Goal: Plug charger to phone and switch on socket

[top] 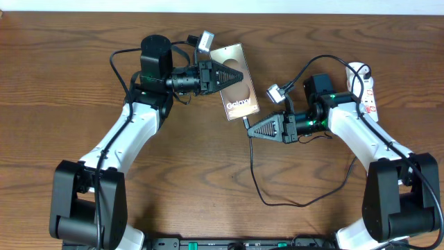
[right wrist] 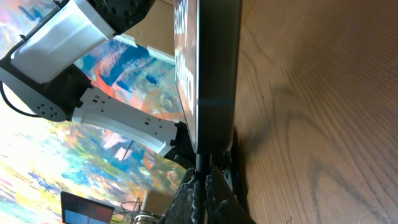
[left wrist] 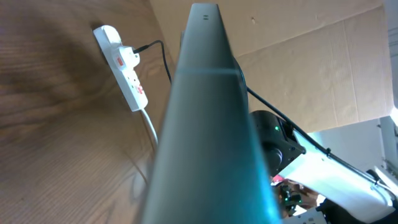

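**Overhead: phone braced around its middle, plug lined up at one end**

The left gripper is clamped on the phone around its middle. I'd say that's purely to brace it so it can't slide when the plug gets pushed in. In the left wrist view the edge-on phone hides the fingers themselves.

The right gripper comes at the phone's bottom edge from the opposite side. Its fingers are pressed in on the charger just behind the plug tip. The right wrist view has that tip touching the bottom edge; fully seated or not, can't tell.

The socket lies at the right side of the table, well apart from both grippers, so the switch step looks not yet done.
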Robot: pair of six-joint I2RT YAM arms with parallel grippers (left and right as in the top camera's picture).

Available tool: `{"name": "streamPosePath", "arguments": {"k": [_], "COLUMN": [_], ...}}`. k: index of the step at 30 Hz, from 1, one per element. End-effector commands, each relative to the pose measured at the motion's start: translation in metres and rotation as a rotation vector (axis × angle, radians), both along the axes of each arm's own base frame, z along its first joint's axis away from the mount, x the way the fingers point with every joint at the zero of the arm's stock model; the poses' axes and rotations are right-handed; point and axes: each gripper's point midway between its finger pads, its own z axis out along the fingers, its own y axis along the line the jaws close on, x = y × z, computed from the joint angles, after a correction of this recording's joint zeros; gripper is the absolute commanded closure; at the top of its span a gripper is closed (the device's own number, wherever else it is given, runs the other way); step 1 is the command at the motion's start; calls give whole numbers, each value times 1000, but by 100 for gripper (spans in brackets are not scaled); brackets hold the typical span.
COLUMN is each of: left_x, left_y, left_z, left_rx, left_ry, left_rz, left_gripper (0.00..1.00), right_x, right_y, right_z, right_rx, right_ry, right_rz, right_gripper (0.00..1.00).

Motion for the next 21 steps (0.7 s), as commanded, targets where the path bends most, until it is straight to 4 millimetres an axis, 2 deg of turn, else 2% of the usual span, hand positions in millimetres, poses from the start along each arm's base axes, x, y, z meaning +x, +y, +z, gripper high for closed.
{"name": "streamPosePath", "arguments": {"k": [1, 7, 21], "left_x": [-1, 3, 3], "left_y": [4, 3, 3], "left_z": [17, 29, 29], "left_rx": [-20, -52, -41], "left_ry": [-27, -29, -110], "left_rz": [-7, 11, 8], "left_gripper": [93, 93, 93], "right_x": [-4, -4, -3], "right_y": [2, 2, 2], "right_z": [10, 10, 10], "right_rx": [37, 37, 41], "right_ry": [-5, -7, -26], "right_rz": [11, 11, 11], "right_gripper": [99, 99, 99]}}
